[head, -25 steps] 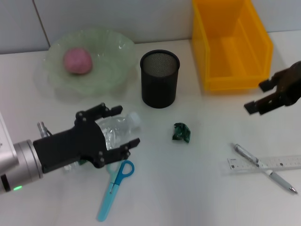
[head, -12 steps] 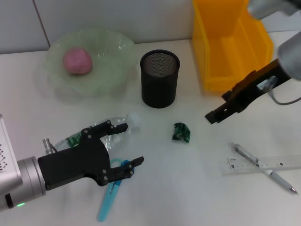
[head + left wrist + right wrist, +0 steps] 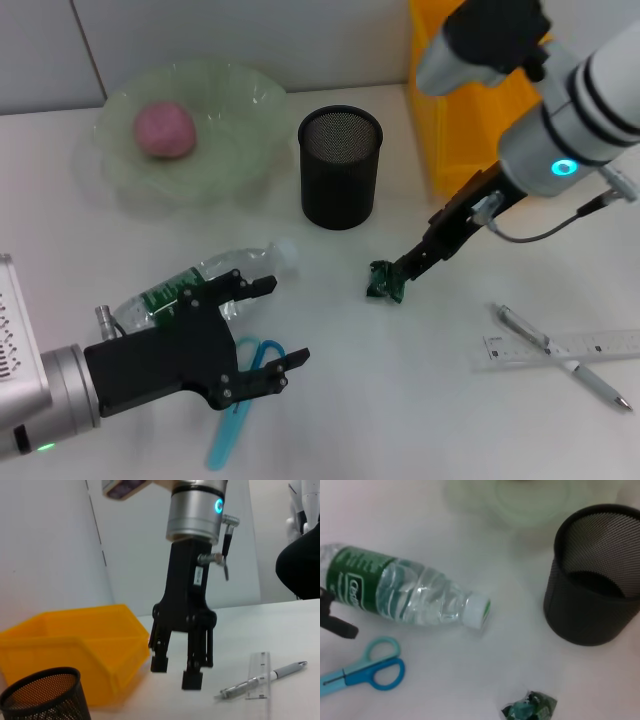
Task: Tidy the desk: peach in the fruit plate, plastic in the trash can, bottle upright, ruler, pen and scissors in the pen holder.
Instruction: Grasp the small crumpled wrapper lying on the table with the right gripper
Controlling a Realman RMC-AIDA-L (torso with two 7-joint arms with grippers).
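The pink peach point(image 3: 165, 128) lies in the pale green fruit plate point(image 3: 230, 150). A crumpled green plastic point(image 3: 386, 282) point(image 3: 530, 708) sits in the middle of the desk, with my right gripper point(image 3: 408, 270) point(image 3: 175, 672) open just right of and above it. The clear bottle point(image 3: 195, 285) point(image 3: 415, 592) lies on its side. My left gripper point(image 3: 278, 322) is open and empty, in front of the bottle and over the blue scissors point(image 3: 240, 405) point(image 3: 365, 672). Pen point(image 3: 562, 357) and ruler point(image 3: 565, 346) lie crossed at the right. The black mesh pen holder point(image 3: 340, 165) stands behind the plastic.
A yellow bin point(image 3: 490, 90) point(image 3: 70, 642) stands at the back right, behind my right arm. In the left wrist view, pen point(image 3: 265, 676) and ruler point(image 3: 260, 672) lie beside the right gripper. The pen holder point(image 3: 595, 600) is close to the plastic.
My right arm swung in from the right edge and came down beside the green plastic. My left gripper drew back toward the front, uncovering the bottle and now covering the scissors' handles.
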